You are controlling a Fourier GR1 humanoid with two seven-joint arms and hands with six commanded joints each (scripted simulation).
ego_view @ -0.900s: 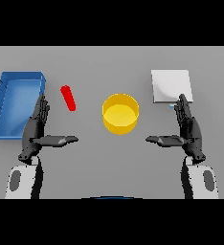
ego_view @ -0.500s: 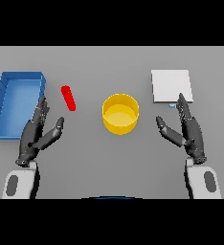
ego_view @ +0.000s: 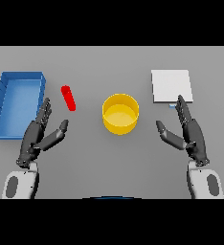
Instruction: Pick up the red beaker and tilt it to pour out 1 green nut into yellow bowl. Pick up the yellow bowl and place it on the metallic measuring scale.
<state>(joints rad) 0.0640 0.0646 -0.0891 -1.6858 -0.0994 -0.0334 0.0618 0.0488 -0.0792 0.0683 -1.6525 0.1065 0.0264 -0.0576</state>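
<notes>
Table (ego_view: 109, 67): plain grey. Tray (ego_view: 3, 103), far left: blue, paler blue inside. Beaker (ego_view: 68, 97): solid red. Bowl (ego_view: 120, 113), centre: yellow, no pattern. Scale (ego_view: 171, 85), far right: pale grey-white top, unmarked. Left hand (ego_view: 37, 136) and right hand (ego_view: 190, 134): dark grey, on white and grey arms.
</notes>
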